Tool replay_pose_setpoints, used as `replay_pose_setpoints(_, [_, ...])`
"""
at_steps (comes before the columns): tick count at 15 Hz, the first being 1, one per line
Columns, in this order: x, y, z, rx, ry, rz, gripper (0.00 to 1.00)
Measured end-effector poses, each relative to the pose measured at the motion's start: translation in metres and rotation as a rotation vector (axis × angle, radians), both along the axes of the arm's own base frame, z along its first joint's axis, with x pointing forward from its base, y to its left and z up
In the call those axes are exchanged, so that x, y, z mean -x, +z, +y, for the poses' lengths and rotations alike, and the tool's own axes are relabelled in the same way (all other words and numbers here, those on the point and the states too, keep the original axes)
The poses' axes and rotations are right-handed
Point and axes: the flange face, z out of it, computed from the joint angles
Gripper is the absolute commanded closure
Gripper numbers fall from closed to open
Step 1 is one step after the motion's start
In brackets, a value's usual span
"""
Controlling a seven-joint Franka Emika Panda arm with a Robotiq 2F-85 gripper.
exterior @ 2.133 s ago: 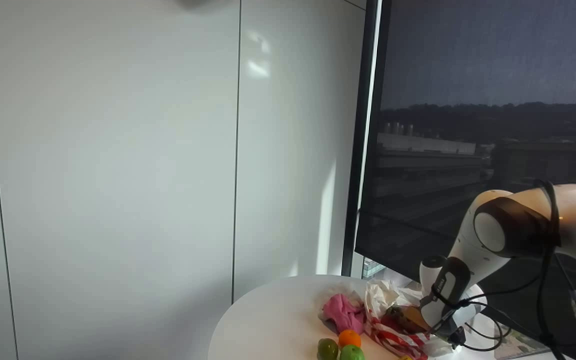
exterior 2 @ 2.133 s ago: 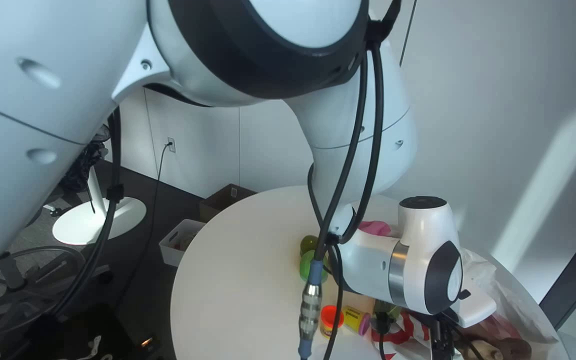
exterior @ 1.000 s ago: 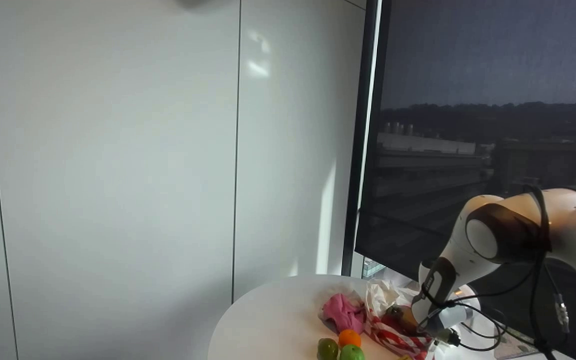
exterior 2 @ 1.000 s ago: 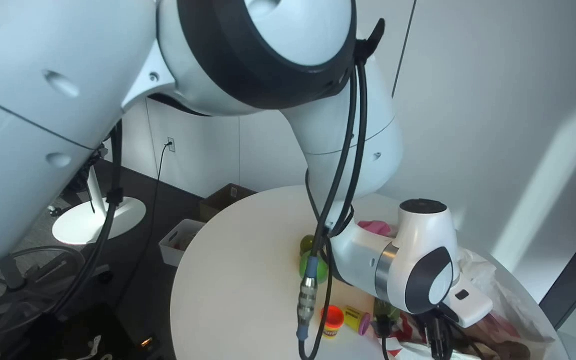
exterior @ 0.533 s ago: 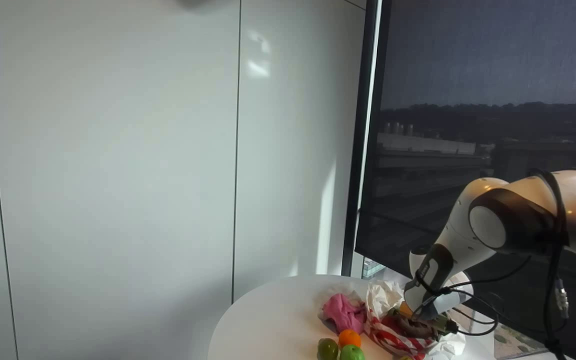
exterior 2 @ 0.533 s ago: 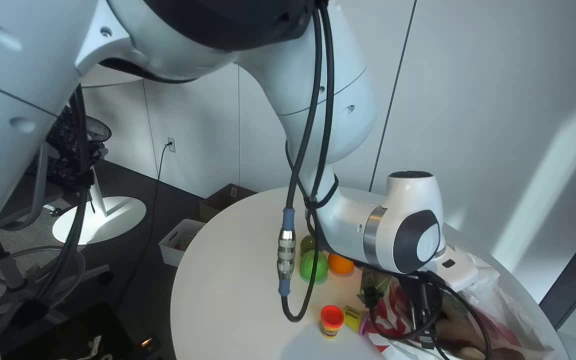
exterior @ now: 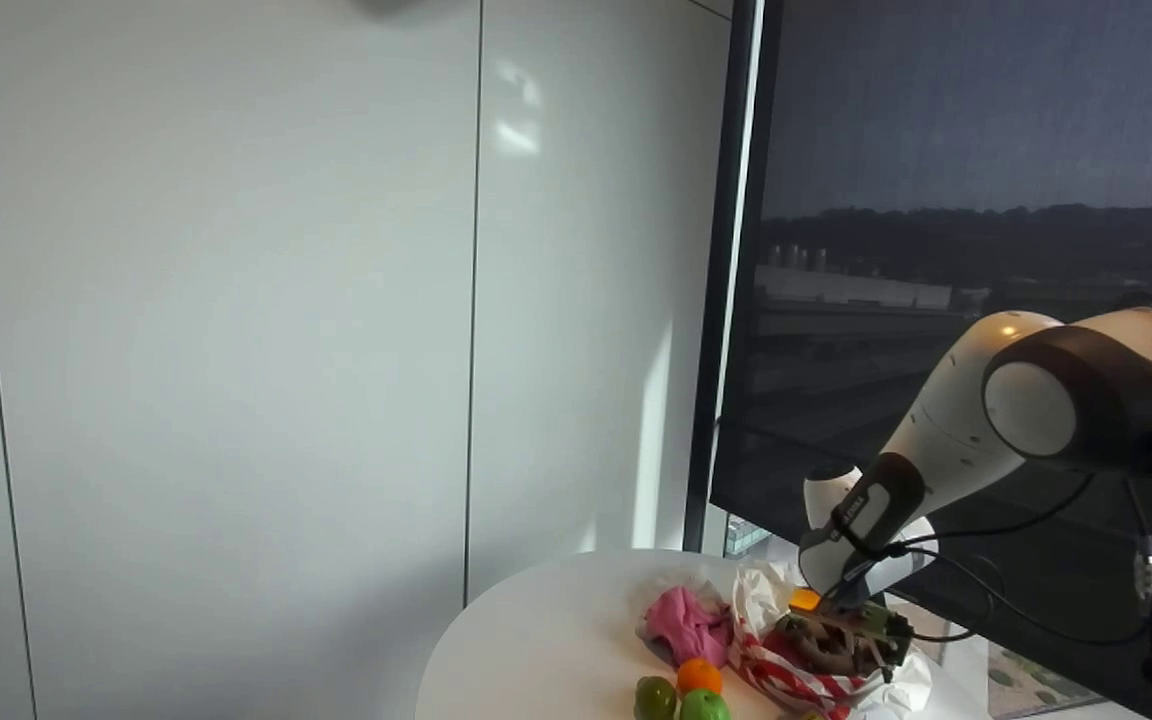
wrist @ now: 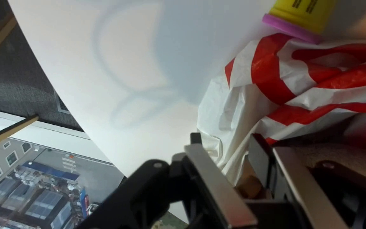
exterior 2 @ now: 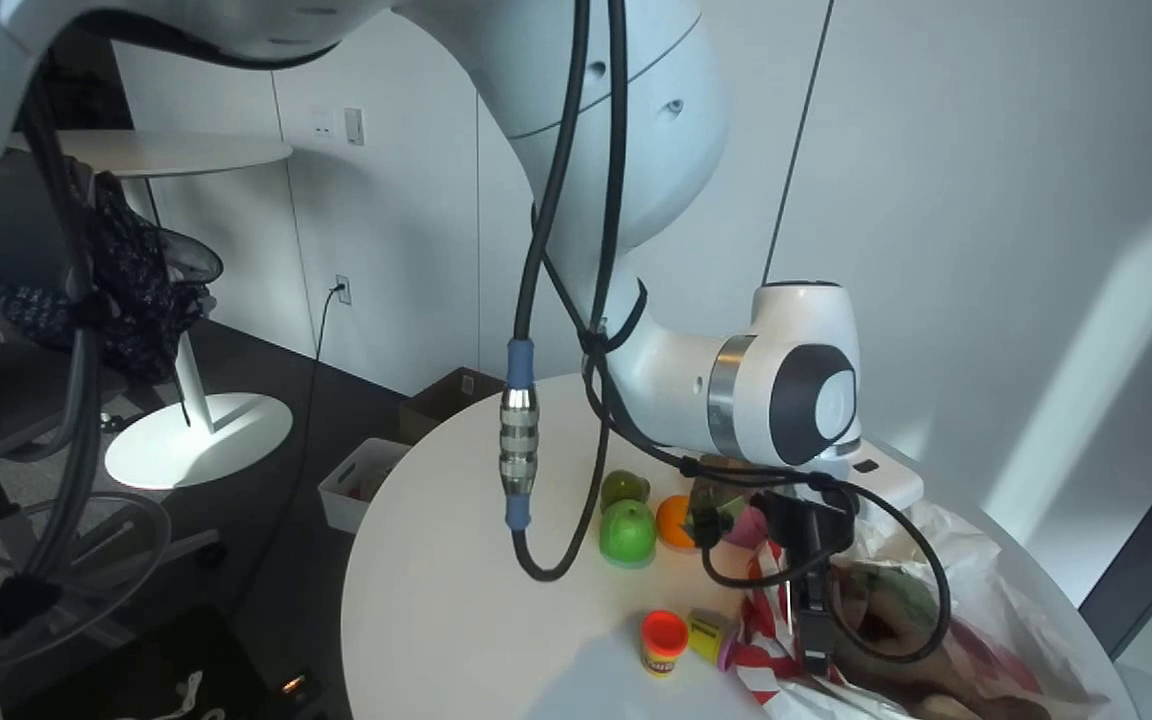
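The claw [wrist: 226,141], spread part-way, is at the striped bag [wrist: 275,70], whose edge shows between the jaws; whether they touch it I cannot tell. In an exterior view the bag lies near right on the surface [exterior 2: 476,580], brown items [exterior 2: 921,672] inside. Just left, a yellow tub [exterior 2: 707,636] lies on its side and a red-lidded tub [exterior 2: 663,642] stands; an orange [exterior 2: 674,522] and a green fruit [exterior 2: 627,532] sit farther off.

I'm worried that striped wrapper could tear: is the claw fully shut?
No: in the wrist view the claw stands open, with part of the striped wrapper showing between its parted fingers.
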Motion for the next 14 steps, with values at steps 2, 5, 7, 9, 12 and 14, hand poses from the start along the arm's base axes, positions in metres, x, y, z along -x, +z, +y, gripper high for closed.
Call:
replay_pose_setpoints(2, [0.003,-0.008,-0.007,-0.008,-0.006,0.014,0.09])
replay_pose_setpoints(5, [0.007,-0.021,-0.024,0.027,0.018,0.032,0.0])
replay_pose_setpoints(7, [0.006,-0.029,-0.036,0.049,0.041,0.019,0.0])
replay_pose_setpoints(9, [0.002,-0.035,-0.043,0.059,0.059,-0.016,0.0])
replay_pose_setpoints(12, [-0.002,-0.046,-0.049,0.069,0.077,-0.06,0.0])
replay_pose_setpoints(14, [-0.004,-0.055,-0.052,0.078,0.086,-0.077,0.0])
